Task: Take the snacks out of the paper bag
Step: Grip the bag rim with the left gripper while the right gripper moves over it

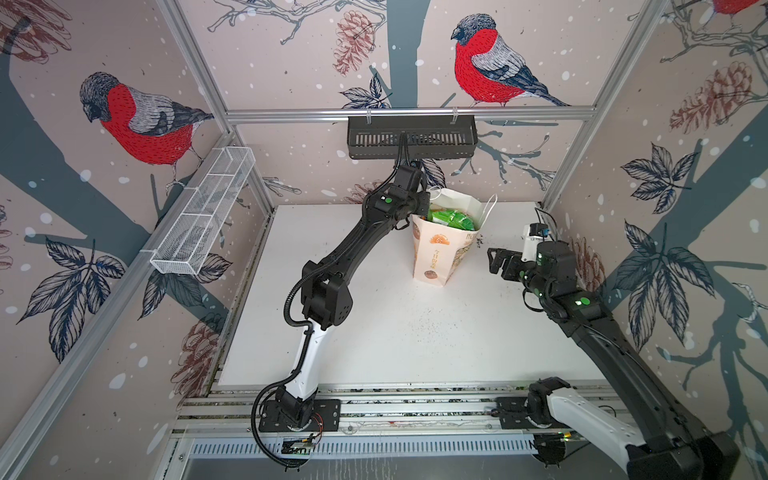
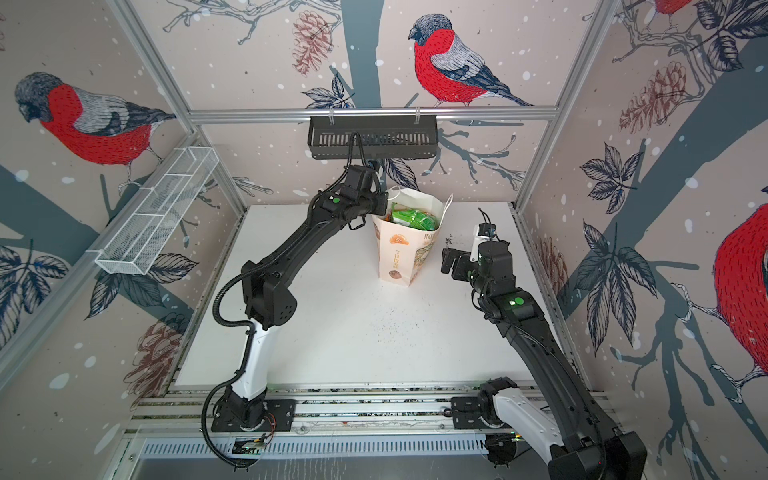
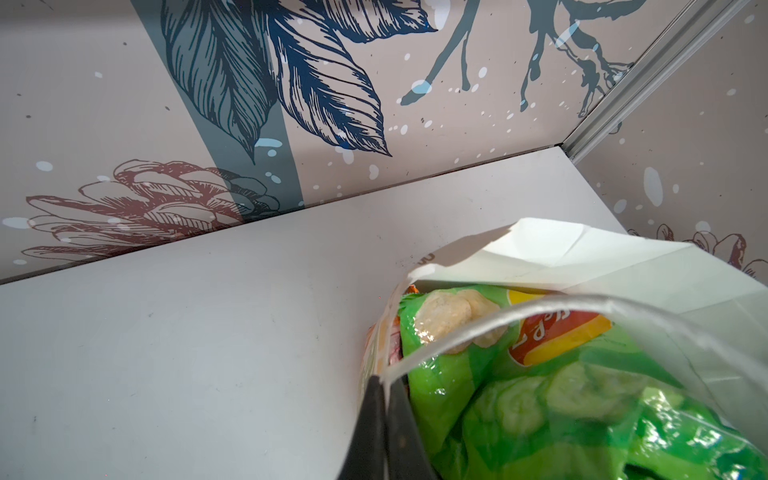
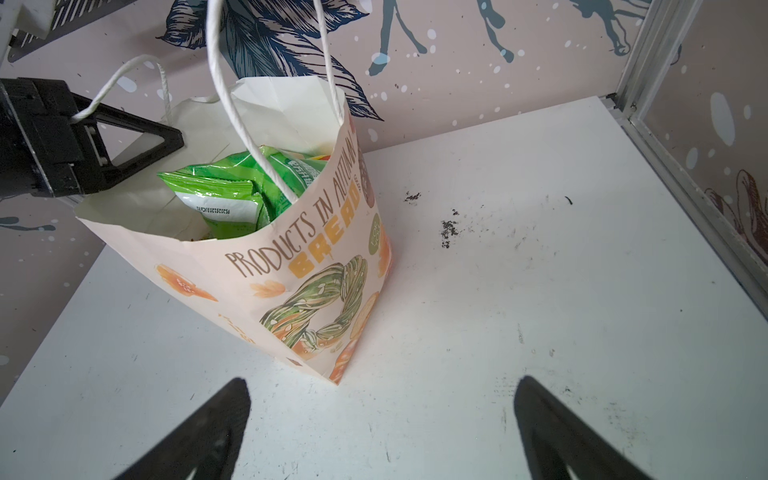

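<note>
The left gripper [image 3: 386, 380] has its two black fingers pressed together on the thin rim of the tall cream-white paper bag [image 3: 540, 257], pinching the paper wall just beside the end of a white twisted cord handle [image 3: 540, 309]. Just behind those fingers, in the open mouth, lies a large glossy green packet [image 3: 519, 415], crinkled, printed with pale chips and a red-and-yellow logo. What lies under it is mostly hidden. The right gripper [image 4: 383, 381] holds its black tapered fingers spread wide over the scuffed white table [image 4: 540, 291], gripping nothing. The bag stands upright a little beyond them, not touching. In both top views the bag sits just right of centre, between the two grippers
</note>
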